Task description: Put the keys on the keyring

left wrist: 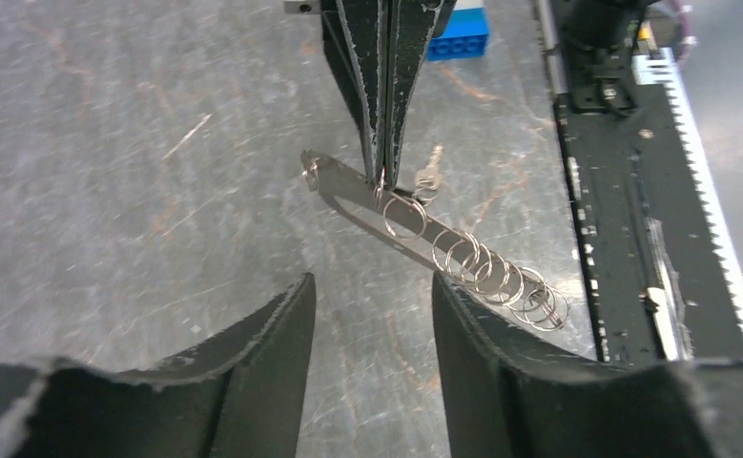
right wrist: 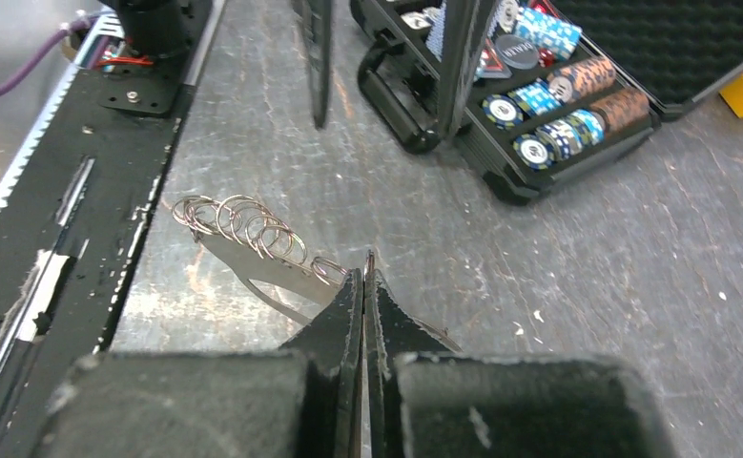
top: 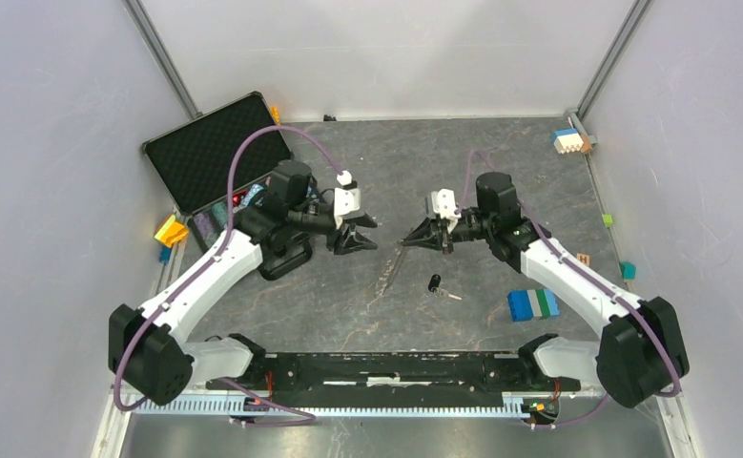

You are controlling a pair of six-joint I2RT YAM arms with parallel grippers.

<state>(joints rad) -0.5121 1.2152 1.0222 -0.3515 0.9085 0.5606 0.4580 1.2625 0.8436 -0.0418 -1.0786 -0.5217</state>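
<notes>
Grey flat metal keyring (right wrist: 253, 269) pinched in your right gripper (right wrist: 364, 277); left gripper (left wrist: 372, 286) spread, empty; black-headed silver key (top: 437, 284), black chip case (top: 215, 153) nearby.

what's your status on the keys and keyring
Right gripper shut on one end of the keyring. Left gripper open, empty, facing it. Key loose on the table, not on the ring. Nothing between left gripper and keyring.
</notes>
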